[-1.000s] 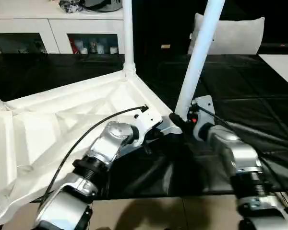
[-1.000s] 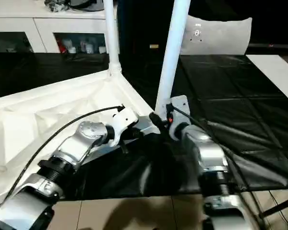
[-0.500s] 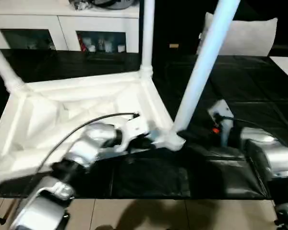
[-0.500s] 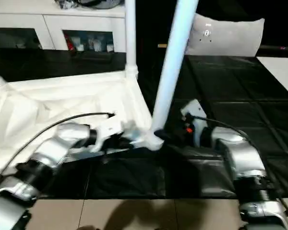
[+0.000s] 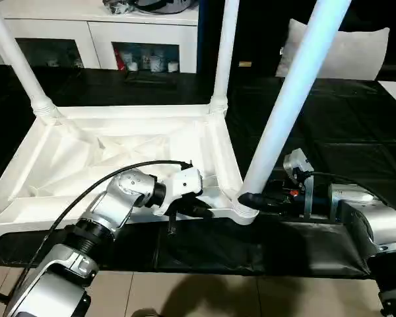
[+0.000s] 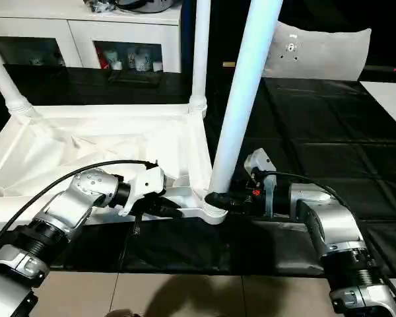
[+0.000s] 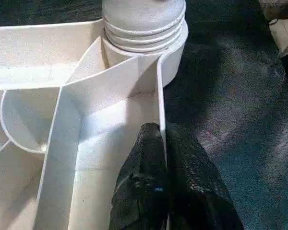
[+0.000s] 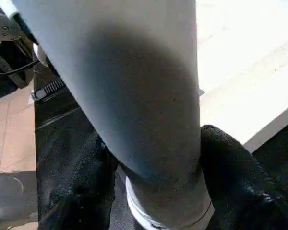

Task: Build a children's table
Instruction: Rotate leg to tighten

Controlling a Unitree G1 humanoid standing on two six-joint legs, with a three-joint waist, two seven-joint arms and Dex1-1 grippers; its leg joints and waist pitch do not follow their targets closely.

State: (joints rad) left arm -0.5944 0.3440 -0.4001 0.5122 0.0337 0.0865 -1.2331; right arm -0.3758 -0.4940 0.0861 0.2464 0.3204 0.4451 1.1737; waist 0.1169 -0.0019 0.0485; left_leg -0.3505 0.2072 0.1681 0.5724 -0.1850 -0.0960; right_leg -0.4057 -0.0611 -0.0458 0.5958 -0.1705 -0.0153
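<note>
The children's table top [image 5: 105, 152] lies upside down on the black work table, ribs facing up. Two legs [image 5: 13, 59] [image 5: 226, 46] stand in its far corner sockets. A third leg [image 5: 284, 112] rises, leaning right, from the near right socket [image 5: 241, 211]. My left gripper [image 5: 201, 211] is shut on the top's near rim just left of that socket; the left wrist view has the thin rim wall pinched between its fingers [image 7: 149, 182]. My right gripper [image 5: 251, 200] reaches in from the right and is shut on the leaning leg's base, one finger [image 8: 230, 177] on each side.
A white cabinet [image 5: 86, 33] with glass doors stands behind the black work table [image 5: 343, 145], and a white cushion [image 5: 346, 53] leans at the back right. The table's front edge runs just below my grippers, with tiled floor [image 5: 185, 297] beyond it. A black cable [image 5: 99, 188] loops over my left forearm.
The camera has shifted, bringing the far left leg into view. My right gripper, apart from the leaning leg half a second ago, is back round its base. My left gripper keeps its hold.
</note>
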